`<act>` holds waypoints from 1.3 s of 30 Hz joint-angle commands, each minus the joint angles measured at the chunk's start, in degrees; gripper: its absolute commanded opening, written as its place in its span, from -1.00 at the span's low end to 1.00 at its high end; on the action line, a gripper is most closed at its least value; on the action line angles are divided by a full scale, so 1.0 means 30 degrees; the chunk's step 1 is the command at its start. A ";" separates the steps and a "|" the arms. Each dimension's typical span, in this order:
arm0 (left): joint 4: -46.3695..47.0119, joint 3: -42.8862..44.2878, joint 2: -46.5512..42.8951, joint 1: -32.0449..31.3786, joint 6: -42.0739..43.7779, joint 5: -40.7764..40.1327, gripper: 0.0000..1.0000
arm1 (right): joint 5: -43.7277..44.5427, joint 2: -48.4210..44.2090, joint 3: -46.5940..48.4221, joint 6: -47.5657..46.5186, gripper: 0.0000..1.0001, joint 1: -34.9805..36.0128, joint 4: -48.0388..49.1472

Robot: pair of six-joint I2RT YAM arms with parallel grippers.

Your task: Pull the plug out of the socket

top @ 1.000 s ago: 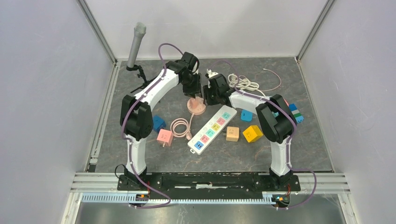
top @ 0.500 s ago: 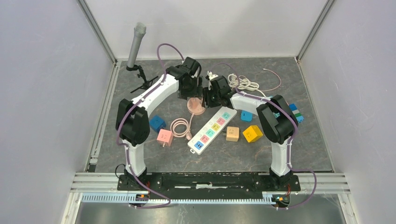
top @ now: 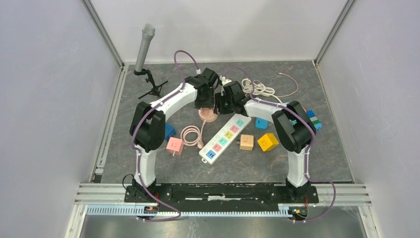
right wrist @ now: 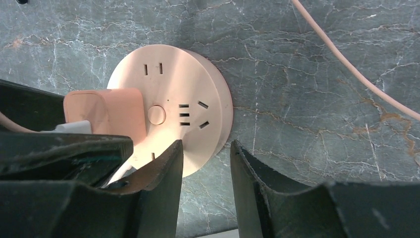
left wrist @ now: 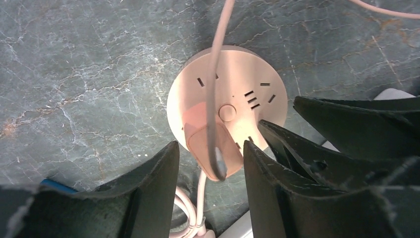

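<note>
A round pink socket (top: 208, 115) lies on the grey marble table, with a pink plug (left wrist: 208, 144) and its cable plugged into one side. My left gripper (left wrist: 210, 150) is open and straddles the plug from above, one finger (left wrist: 163, 168) on each side, with gaps on both sides. My right gripper (right wrist: 206, 146) is open at the socket's (right wrist: 168, 94) rim, with its left finger over the disc and its right finger over bare table. The plug (right wrist: 111, 111) shows there beside the left gripper's black finger. In the top view both grippers meet over the socket.
A white power strip (top: 225, 138) with coloured outlets lies just right of the socket. A coiled pink cable (top: 190, 135), a pink cube (top: 175, 145), a tan cube (top: 246, 142) and a yellow cube (top: 268, 142) lie nearby. A white cord (top: 257, 89) lies at the back and a microphone stand (top: 144, 49) stands back left.
My left gripper has moved down until it sits over the plug on the socket. My right gripper has stayed at the socket's rim.
</note>
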 commanded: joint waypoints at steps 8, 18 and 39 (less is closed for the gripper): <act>0.0801 0.0397 -0.0146 0.0031 -0.0490 0.0207 -0.47 | 0.0010 0.0870 0.0704 -0.0240 -0.18 -0.0032 -0.0450; -0.0134 0.1521 -0.1605 0.0146 -0.0243 0.1915 -0.89 | 0.0763 0.1574 0.0739 -0.0664 -0.22 -0.0054 -0.1715; -0.2388 0.1701 -0.1778 0.2713 0.2292 0.2145 -0.87 | -0.0640 0.0504 0.2289 -0.0931 -0.11 -0.0126 -0.2375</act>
